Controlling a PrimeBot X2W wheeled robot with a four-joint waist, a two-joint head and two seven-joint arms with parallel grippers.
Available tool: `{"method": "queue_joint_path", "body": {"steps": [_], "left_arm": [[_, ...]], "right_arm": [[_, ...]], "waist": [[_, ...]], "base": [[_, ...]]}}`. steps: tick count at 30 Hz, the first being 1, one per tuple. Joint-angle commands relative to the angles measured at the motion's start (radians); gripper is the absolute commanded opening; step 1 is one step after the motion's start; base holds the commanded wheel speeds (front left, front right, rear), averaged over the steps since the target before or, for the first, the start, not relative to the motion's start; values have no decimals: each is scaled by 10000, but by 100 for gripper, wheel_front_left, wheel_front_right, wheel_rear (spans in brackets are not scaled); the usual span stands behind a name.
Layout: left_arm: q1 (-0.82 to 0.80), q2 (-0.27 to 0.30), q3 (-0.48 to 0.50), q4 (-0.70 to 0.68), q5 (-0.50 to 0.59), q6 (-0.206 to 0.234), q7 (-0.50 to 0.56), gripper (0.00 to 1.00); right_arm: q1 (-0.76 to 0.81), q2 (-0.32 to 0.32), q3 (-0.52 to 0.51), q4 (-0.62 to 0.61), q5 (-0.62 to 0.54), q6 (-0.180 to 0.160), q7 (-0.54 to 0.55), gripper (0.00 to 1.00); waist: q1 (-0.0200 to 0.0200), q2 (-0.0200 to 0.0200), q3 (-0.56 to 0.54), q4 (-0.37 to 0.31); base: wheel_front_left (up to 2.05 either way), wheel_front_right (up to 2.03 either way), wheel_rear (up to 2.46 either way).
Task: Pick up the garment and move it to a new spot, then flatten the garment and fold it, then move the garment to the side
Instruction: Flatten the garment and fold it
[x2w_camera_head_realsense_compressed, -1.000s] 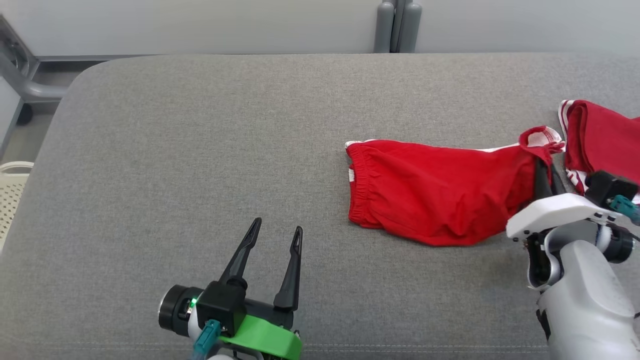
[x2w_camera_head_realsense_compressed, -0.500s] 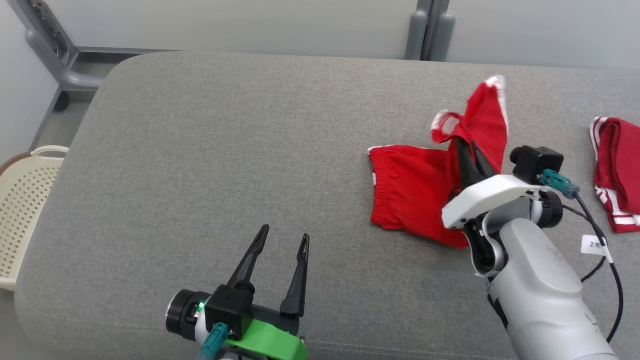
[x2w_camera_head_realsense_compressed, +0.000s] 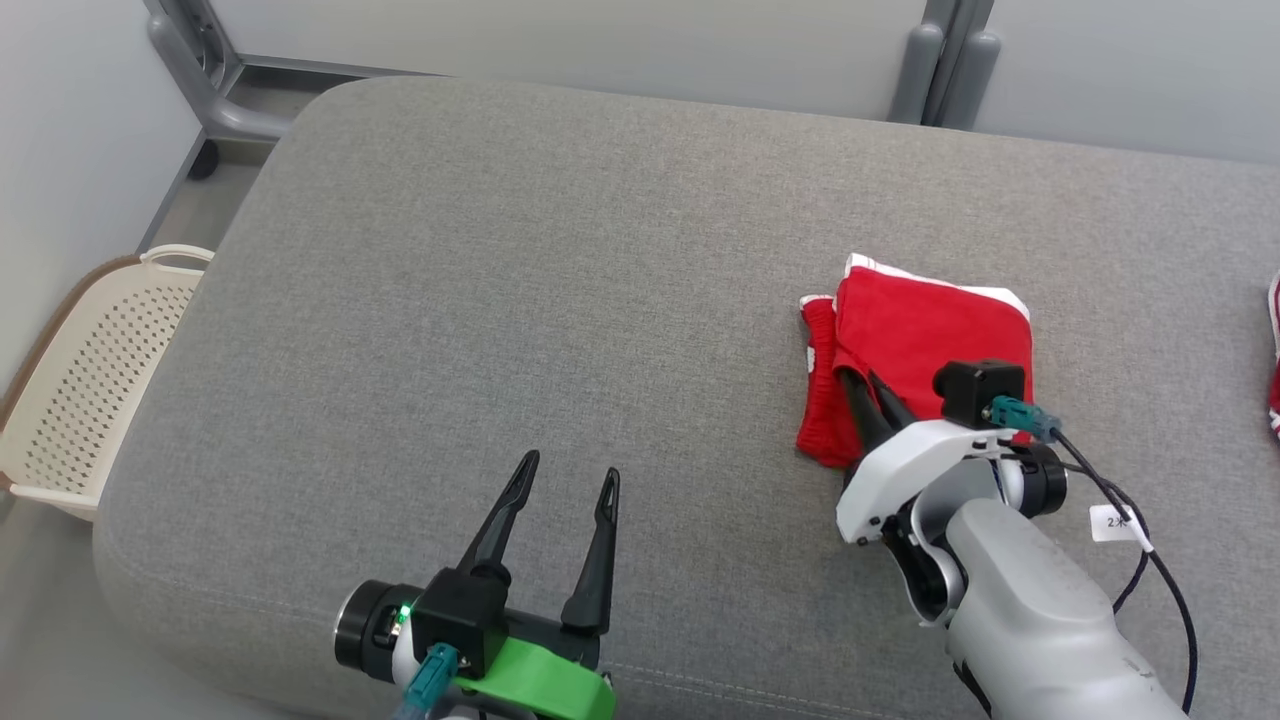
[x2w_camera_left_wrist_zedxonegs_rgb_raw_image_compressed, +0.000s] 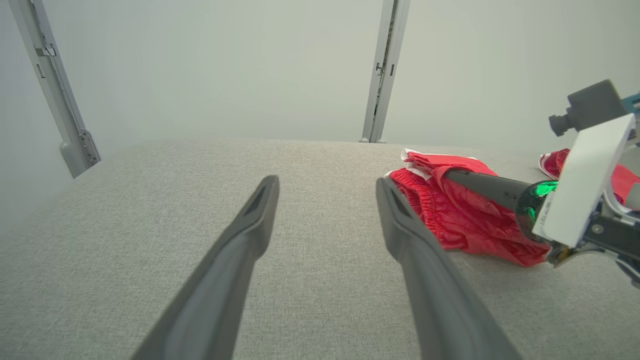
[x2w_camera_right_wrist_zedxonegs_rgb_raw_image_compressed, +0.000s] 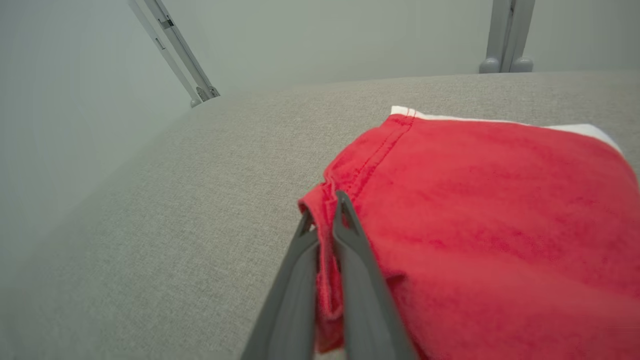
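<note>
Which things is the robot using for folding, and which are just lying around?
For the job:
red shorts, folded over on the grey cushion
right gripper, shut on their edge
left gripper, open

Just lying about:
cream basket beside the cushion
another red garment, far right

1. A grey padded surface (x2w_camera_head_realsense_compressed: 520, 280) spans the view, its rounded corner at the upper left.
2. A red garment (x2w_camera_head_realsense_compressed: 930, 330) with white trim lies on its right half, doubled over on itself.
3. The right fingers (x2w_camera_head_realsense_compressed: 862, 410) are pinched together on the garment's near-left edge.
4. The left fingers (x2w_camera_head_realsense_compressed: 598, 545) stand spread apart at the lower middle, well apart from the garment.
5. A cream perforated basket (x2w_camera_head_realsense_compressed: 90, 370) sits on the floor beside the surface's left end.
6. A sliver of another red cloth (x2w_camera_head_realsense_compressed: 1274, 390) shows at the right border.
</note>
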Motion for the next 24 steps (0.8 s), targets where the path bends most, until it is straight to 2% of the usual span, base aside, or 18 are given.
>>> {"method": "queue_joint_path", "body": {"steps": [1, 4, 5, 6, 7, 15, 19, 24], "left_arm": [[84, 12, 14, -30, -41, 37, -23, 100], [108, 12, 37, -23, -54, 57, -23, 100], [113, 12, 36, -19, -42, 63, -23, 100], [117, 12, 28, -16, -30, 63, -23, 100], [111, 12, 20, -8, -17, 63, -23, 100], [286, 12, 187, 102, 82, 127, -23, 100], [497, 12, 472, 46, 35, 279, -23, 100], [643, 12, 889, -37, -210, 342, -23, 100]], "right_arm": [[188, -26, 231, -8, 122, -6, -30, 0], [450, -26, 671, -76, 376, -6, -30, 0], [524, -26, 811, -105, 471, -6, -30, 22], [593, -24, 925, -141, 539, -6, -30, 87], [654, -21, 1034, -194, 617, -6, -30, 100], [1370, -22, 2119, -1556, 1956, -6, -31, 100], [1739, -29, 1547, -2660, 904, -6, -31, 100], [2193, -28, 293, -3316, -702, -6, -31, 100]], "waist": [[0, 0, 2, 56], [0, 0, -10, 34], [0, 0, -17, 17], [0, 0, -24, -2], [0, 0, -35, -22], [0, 0, -284, -468], [0, 0, -476, -1114], [0, 0, -656, -1890]], "base": [[0, 0, 0], [0, 0, 0], [0, 0, 0], [0, 0, 0], [0, 0, 0], [0, 0, 0], [0, 0, 0], [0, 0, 0]]}}
